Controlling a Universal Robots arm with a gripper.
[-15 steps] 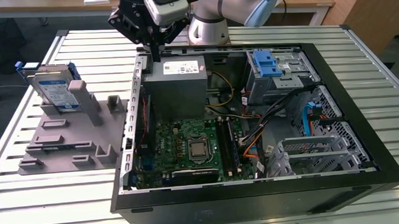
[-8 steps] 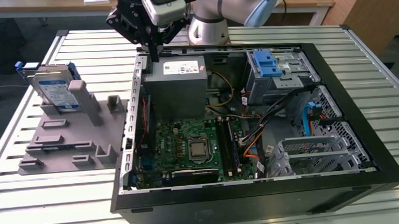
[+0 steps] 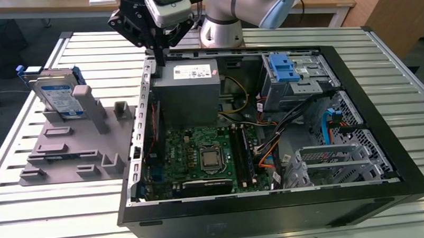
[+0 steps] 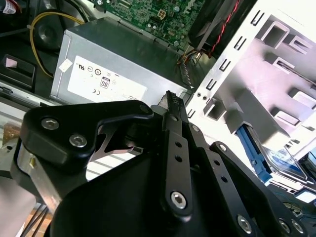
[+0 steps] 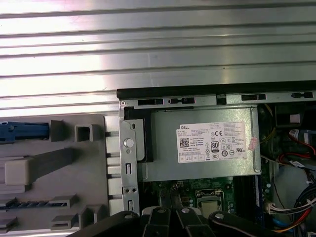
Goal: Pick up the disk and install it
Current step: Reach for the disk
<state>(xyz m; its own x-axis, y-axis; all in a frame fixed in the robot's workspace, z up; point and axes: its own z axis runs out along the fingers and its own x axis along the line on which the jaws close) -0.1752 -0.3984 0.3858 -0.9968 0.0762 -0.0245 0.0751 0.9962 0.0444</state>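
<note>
Your gripper (image 3: pixel 157 53) hangs with its fingers pressed together and nothing between them, above the case (image 3: pixel 272 215) wall just beside the power supply (image 3: pixel 186 96). The disk (image 3: pixel 58 98) stands upright in the grey fixture (image 3: pixel 65 150) at the exterior view's left, outside the case and well apart from your gripper.

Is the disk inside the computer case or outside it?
Outside. The disk stands upright in the grey holder on the exterior view's left, beside the open computer case.

Slatted metal table (image 3: pixel 393 54), brightly lit; wooden desk (image 3: pixel 46 9) behind; dark floor (image 3: pixel 5 52).
</note>
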